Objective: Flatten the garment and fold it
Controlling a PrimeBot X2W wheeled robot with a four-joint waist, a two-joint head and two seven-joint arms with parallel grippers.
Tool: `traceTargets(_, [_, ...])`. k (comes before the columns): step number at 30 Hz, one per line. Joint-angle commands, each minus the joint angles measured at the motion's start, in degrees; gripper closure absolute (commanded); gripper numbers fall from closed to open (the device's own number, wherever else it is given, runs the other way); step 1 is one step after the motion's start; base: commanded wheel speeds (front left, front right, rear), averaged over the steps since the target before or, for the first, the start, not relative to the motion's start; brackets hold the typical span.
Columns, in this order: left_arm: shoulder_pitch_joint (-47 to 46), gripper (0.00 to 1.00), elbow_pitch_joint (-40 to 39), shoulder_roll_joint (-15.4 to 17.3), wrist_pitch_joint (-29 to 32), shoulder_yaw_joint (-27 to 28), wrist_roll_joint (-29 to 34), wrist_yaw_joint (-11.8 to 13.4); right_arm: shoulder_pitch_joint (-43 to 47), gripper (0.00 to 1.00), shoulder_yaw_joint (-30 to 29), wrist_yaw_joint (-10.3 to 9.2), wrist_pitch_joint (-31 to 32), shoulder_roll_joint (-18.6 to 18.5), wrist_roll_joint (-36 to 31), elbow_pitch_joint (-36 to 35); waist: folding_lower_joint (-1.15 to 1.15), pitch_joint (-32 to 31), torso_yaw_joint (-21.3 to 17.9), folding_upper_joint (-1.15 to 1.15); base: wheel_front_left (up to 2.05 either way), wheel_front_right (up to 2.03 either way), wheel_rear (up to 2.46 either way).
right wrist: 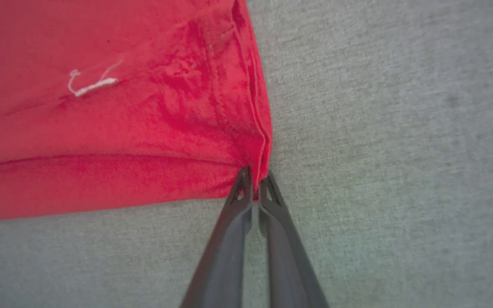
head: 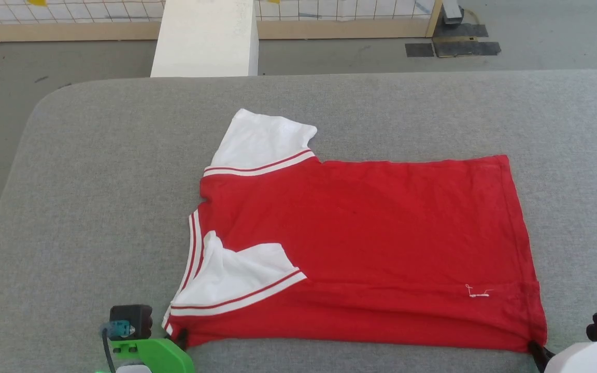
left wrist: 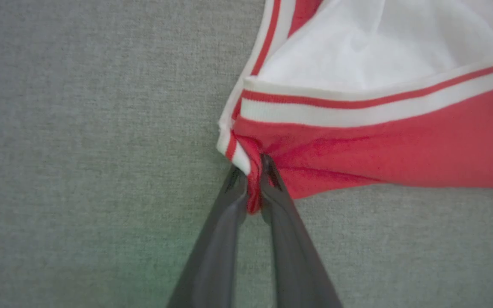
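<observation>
The shirt (head: 371,228) lies flat on the desk (head: 96,181), just ahead of both hands. The left hand (left wrist: 253,171) pinches the corner by the neck. The right hand (right wrist: 255,175) pinches the hem corner. I think one fold is done, as the near sleeve (head: 236,280) lies on the red part. The far sleeve (head: 262,137), well past the left hand, sticks out, so more folds are left. The wrist views show cloth caught in each hand. The head view shows the whole shirt.
</observation>
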Motion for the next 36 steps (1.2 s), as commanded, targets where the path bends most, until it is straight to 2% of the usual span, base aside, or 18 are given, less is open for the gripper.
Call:
traceTargets(1, [0.90,0.00,0.89,-0.67,-0.10,-0.37,-0.39,-0.39,-0.35,0.73,1.12,-0.09,-1.42,0.30,0.53,1.59,0.00,-0.34,0.02,0.00,0.00,0.00,0.00])
traceTargets(2, [0.81,0.00,0.85,-0.74,-0.58,-0.23,-0.39,-0.48,-0.43,0.57,1.35,-0.09,-2.52,0.30,0.68,1.77,0.00,-0.57,0.03,0.00,0.00,0.00,0.00])
traceTargets(3, [0.61,0.00,0.67,-0.64,-1.44,0.03,-0.17,-0.55,-0.42,0.16,1.86,-0.09,-3.87,0.30,0.75,1.55,0.00,-0.93,0.04,0.00,0.00,0.00,0.00])
traceTargets(4, [0.47,0.00,0.46,-0.48,-2.12,0.24,0.05,-0.64,-0.37,0.00,2.13,-0.09,-5.07,0.30,0.87,1.32,0.00,-1.10,0.03,0.00,0.00,0.00,0.00])
traceTargets(12, [-3.85,0.00,-3.92,2.46,-13.57,2.92,4.53,-3.68,-1.60,0.00,4.02,-0.09,-19.91,0.30,1.25,-2.75,0.00,-1.62,-1.22,0.00,0.00,0.00,0.00])
traceTargets(15, [-7.81,0.00,-4.10,3.45,-16.17,3.24,5.18,-6.71,-2.96,0.00,6.04,-0.09,-25.78,0.30,0.01,-4.96,0.00,-0.47,-2.06,0.00,0.00,0.00,0.00])
traceTargets(20, [-18.48,0.00,-2.33,5.12,-16.07,3.30,6.07,-11.78,-5.39,0.00,8.14,-0.09,-33.37,0.30,-2.73,-8.25,0.00,3.37,-3.39,0.00,0.00,0.00,0.00])
traceTargets(25, [-33.30,0.00,2.03,6.08,-10.93,2.18,6.91,-16.88,-9.47,0.00,9.97,-0.09,-37.76,0.30,-5.14,-8.70,0.00,9.63,-5.49,0.00,0.00,0.00,0.00])
traceTargets(29, [-44.59,0.00,7.91,6.27,-3.43,1.78,5.28,-19.98,-13.19,0.00,12.05,-0.09,-39.24,0.30,-6.31,-8.38,0.00,14.61,-7.84,0.00,0.00,0.00,0.00])
traceTargets(33, [-54.08,0.00,13.64,5.92,4.61,1.32,3.48,-21.17,-16.33,0.00,13.69,-0.09,-39.97,0.30,-6.13,-7.92,0.00,18.38,-9.98,0.00,0.00,0.00,0.00])
traceTargets(36, [-59.35,0.00,17.65,5.49,11.64,1.19,2.13,-20.56,-18.30,0.00,14.95,-0.09,-40.33,0.30,-5.89,-7.55,0.00,20.71,-11.44,0.00,0.00,0.00,0.00])
